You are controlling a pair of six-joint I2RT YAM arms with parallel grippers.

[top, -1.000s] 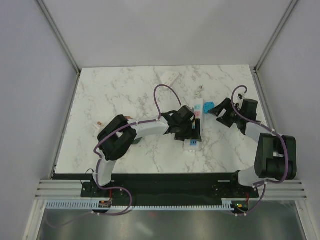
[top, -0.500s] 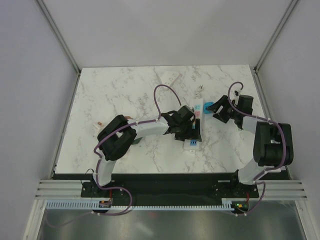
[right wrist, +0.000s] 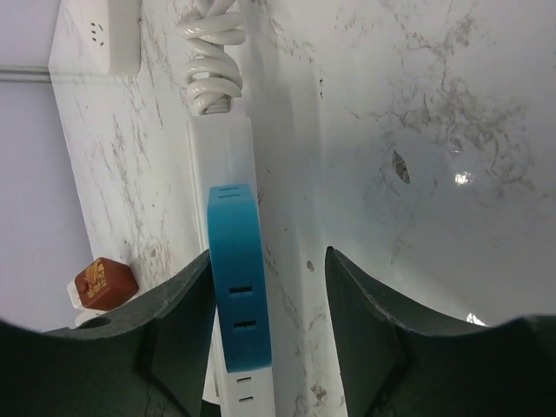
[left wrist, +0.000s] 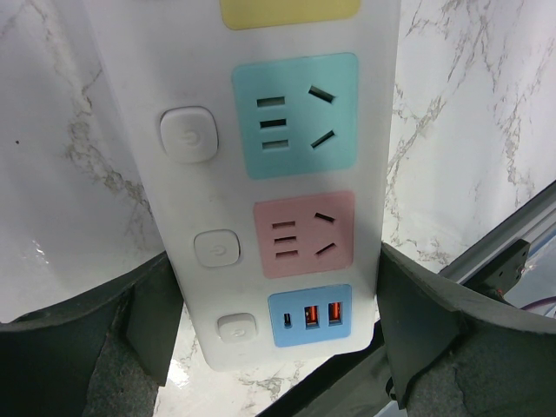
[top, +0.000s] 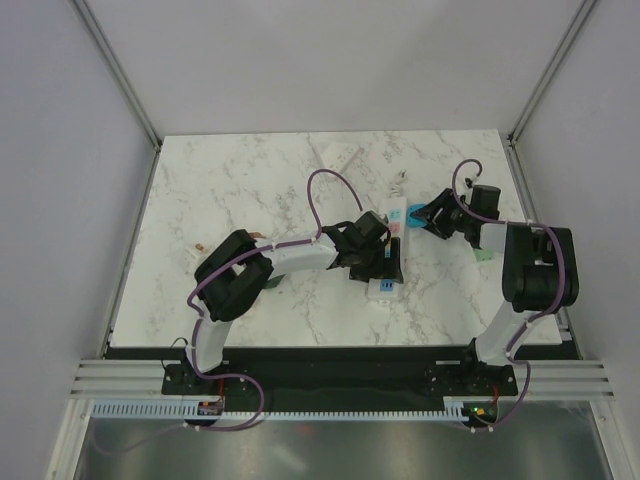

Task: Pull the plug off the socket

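Observation:
A white power strip lies on the marble table, with teal, pink and blue sockets in the left wrist view. A blue plug sits in its far part. My left gripper is shut on the strip's near end, its fingers pressed on both sides. My right gripper is open around the blue plug. Its left finger touches the plug and its right finger stands apart.
A coiled white cable leaves the strip's far end. A white adapter lies at the back. A small red-brown object sits beyond the strip, and another small object lies near the table's left side.
My right gripper has moved left and back, closing in on the blue plug. The left gripper and the strip have not moved.

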